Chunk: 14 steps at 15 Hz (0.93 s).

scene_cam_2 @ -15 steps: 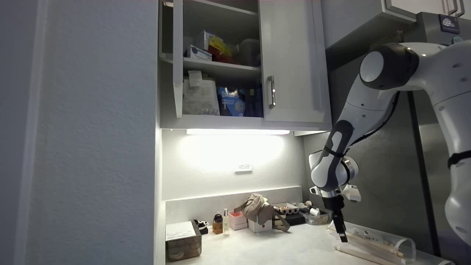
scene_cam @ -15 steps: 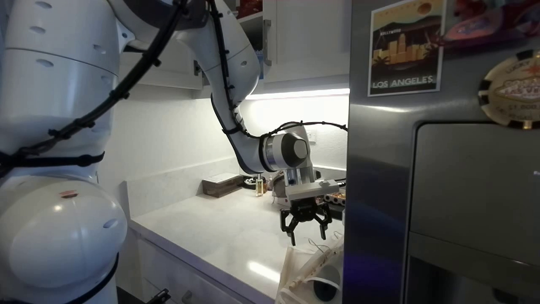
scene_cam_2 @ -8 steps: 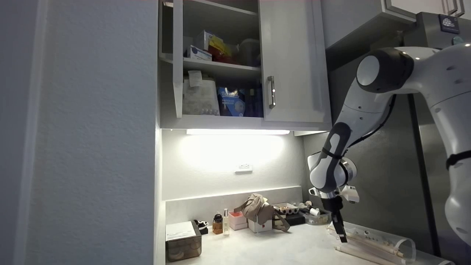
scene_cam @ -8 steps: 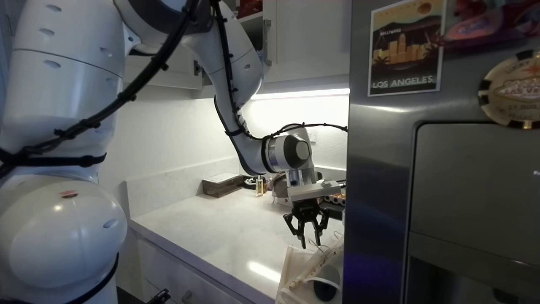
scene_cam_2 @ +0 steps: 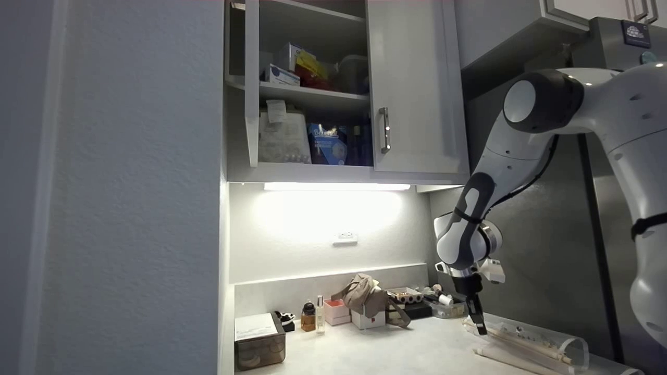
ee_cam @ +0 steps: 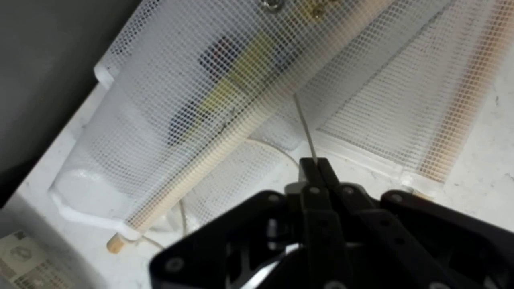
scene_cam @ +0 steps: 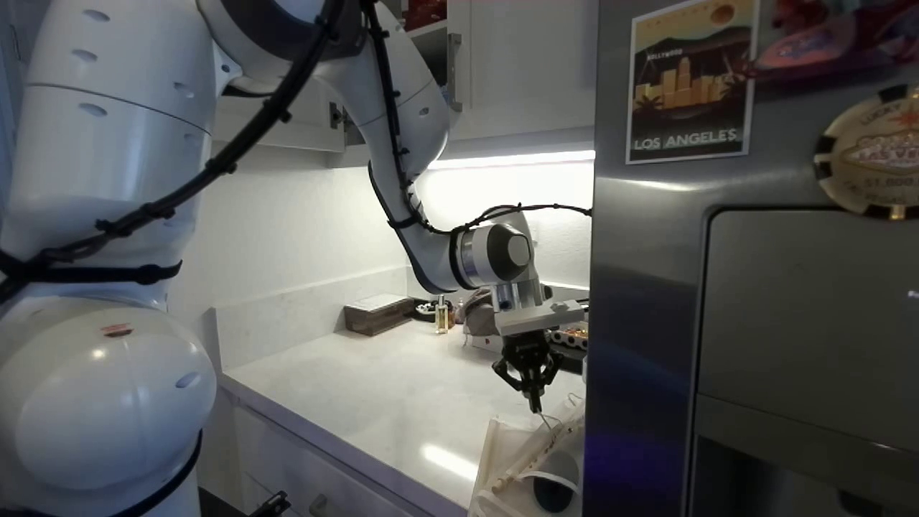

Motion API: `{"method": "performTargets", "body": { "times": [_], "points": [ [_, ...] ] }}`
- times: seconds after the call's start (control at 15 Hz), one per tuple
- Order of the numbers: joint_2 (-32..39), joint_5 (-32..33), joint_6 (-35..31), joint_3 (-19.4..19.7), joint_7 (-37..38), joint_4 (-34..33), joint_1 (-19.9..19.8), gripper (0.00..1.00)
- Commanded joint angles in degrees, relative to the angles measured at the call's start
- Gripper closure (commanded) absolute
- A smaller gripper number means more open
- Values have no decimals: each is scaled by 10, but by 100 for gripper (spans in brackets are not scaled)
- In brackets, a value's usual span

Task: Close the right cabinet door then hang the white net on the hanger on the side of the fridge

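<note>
White mesh net (ee_cam: 152, 132), partly curled around a wooden dowel (ee_cam: 237, 134), lay on the pale countertop (scene_cam: 359, 388) just beside the stainless-steel fridge (scene_cam: 646, 287); colored items, too blurred to identify, showed through the mesh. A second dowel (ee_cam: 468, 100) appeared apart from the first, likewise under mesh. Above the net, the downward-pointing gripper (ee_cam: 316, 161) was brought fully together, its tips pinching a thin beige cord (ee_cam: 305, 128) that ran to the first dowel's edge. In an exterior view, the right cabinet door (scene_cam_2: 417, 88) stood closed, while the neighboring door (scene_cam_2: 252, 78), seen nearly edge-on, stood open beside a blue packet (scene_cam_2: 327, 143) on the lower shelf. On the fridge front hung a Los Angeles card (scene_cam: 689, 86) and, near it, a round Las Vegas chip (scene_cam: 872, 154).
</note>
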State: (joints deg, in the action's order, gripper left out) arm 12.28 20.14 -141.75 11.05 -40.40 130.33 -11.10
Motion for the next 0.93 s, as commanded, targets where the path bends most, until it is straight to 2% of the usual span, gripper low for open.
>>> {"method": "performTargets", "body": {
  "times": [0.0,0.2,0.4,0.67,0.87],
  "points": [
    [-24,6,30,-2,6,-10,-5,100],
    [-67,27,71,9,42,-12,0,100],
    [-124,62,147,14,103,-22,3,100],
    [-211,77,285,-3,166,-45,7,100],
    [-263,73,361,-20,198,-64,14,100]
  ]
}}
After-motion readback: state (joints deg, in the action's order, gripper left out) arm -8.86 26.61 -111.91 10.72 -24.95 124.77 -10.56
